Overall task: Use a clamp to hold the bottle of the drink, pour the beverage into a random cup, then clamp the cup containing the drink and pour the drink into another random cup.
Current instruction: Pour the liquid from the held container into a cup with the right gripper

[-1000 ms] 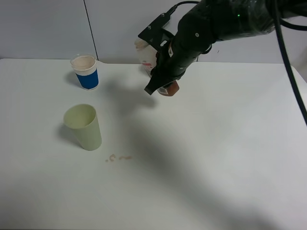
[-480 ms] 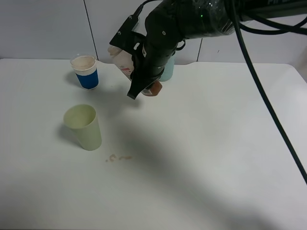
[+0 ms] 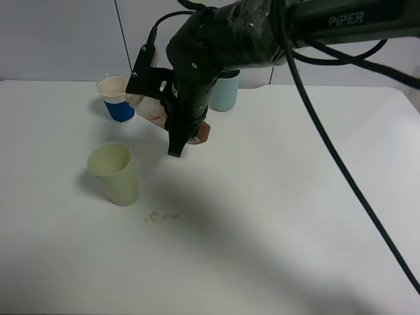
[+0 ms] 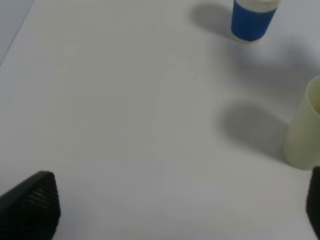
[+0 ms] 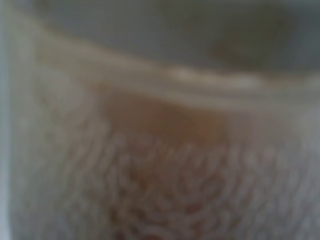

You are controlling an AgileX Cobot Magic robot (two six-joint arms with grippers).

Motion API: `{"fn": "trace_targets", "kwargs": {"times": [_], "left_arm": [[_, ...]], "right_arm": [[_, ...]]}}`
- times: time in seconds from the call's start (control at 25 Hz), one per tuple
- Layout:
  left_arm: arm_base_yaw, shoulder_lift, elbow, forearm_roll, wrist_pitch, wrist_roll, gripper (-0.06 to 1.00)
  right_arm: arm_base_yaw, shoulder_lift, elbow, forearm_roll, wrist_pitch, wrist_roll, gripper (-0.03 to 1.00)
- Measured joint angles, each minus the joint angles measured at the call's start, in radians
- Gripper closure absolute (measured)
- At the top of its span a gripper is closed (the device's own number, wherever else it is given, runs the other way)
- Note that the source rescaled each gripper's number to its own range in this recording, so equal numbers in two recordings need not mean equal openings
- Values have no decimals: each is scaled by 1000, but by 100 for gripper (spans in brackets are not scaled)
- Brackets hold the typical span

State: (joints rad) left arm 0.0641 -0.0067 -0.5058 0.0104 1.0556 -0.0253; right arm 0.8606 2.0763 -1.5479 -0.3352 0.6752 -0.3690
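Now clenched on the bottle (image 3: 152,113) with the right claw (image 3: 180,128), reaching across to the left half of the table (image 3: 295,197). Held tilted in the air, neck end up toward the blue cup (image 3: 119,100), brown drink (image 3: 202,133) pooled at the lower right end. Hanging between blue cup, far, and yellow-green cup (image 3: 115,174), near. Teal cup (image 3: 224,93) far, behind the arm. Brown drops (image 3: 161,215) just right of the yellow-green cup. Left claw (image 4: 173,206) spread wide, gripping nothing.
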Motion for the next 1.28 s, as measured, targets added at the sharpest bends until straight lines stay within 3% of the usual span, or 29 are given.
{"fn": "trace_targets", "kwargs": {"times": [0.68, 1.28], "left_arm": [[0, 0, 0, 0, 0, 0, -6], [0, 0, 0, 0, 0, 0, -6]], "right_arm": [[118, 3, -57, -121, 197, -11, 96], [152, 3, -57, -198, 281, -13, 96]]}}
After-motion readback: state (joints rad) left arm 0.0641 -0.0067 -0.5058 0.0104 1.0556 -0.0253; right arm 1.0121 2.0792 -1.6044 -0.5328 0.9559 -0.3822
